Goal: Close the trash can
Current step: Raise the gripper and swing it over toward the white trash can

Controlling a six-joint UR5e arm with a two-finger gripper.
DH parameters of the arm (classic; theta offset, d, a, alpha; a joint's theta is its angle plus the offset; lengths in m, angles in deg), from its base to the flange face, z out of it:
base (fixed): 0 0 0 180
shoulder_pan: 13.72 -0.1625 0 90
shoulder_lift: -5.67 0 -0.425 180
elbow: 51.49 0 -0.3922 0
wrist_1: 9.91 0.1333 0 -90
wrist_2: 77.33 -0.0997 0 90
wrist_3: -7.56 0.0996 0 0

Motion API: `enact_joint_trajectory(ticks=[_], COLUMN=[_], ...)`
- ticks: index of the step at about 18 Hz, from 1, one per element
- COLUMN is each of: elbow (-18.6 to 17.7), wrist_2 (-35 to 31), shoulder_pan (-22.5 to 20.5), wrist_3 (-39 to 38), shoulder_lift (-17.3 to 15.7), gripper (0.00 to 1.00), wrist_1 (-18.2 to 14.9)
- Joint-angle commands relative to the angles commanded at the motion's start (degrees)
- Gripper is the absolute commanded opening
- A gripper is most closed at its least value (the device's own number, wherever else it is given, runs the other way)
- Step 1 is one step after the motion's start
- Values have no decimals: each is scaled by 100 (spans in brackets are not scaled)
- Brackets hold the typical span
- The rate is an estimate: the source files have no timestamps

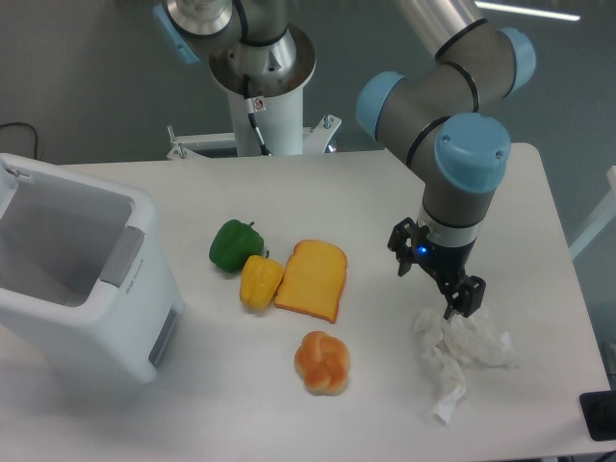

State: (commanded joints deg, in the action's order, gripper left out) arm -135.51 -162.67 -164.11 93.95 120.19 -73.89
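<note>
While the trash can (82, 279) sits at the left edge of the frame with its mouth open and its pale grey inside showing, the closing it needs has not begun; a sliver of white at the far left looks like the raised lid, though most of it is cut off by the frame. The can is tilted a little toward the camera, grey latch strip on its near rim and grey panel on its side.

Next in size, the UR5e arm (452, 106) reaches down from the upper right, well apart from the can. Its gripper (435, 269) hangs at the right of the frame, over a crumpled white tissue (460, 351). The fingers appear spread with nothing between them, and one tip overlaps the paper in the view; whether it is touching it or clear of it, I cannot tell. I judge the arm must cross the whole table to reach the lid.

Toy foods lie grouped at the centre: a slice of toast (313, 279), a green pepper (234, 244) touching a yellow pepper (260, 282), and an orange bun-like piece (322, 362) lower down.

They rest on a plain white table (337, 183); behind it is a grey wall and the arm's white pedestal (260, 106).
</note>
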Motion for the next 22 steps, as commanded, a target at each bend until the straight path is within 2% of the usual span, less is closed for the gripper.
enact_joint_trajectory(ticks=[6, 8, 15, 17, 20, 22], elbow=[-61, -263, -545, -684, -931, -958], wrist_2=[26, 35, 35, 26, 184, 290], shoulder_pan=[0, 17, 140, 219, 456, 632], wrist_3=[-9, -44, -668, -807, -1632, -2142], shoulder_lift=[-44, -97, -685, -1026, -1379, -1669], gripper=[100, 100, 100, 100, 100, 100], wrist_1=[-17, -9, -35, -96, -105, -298])
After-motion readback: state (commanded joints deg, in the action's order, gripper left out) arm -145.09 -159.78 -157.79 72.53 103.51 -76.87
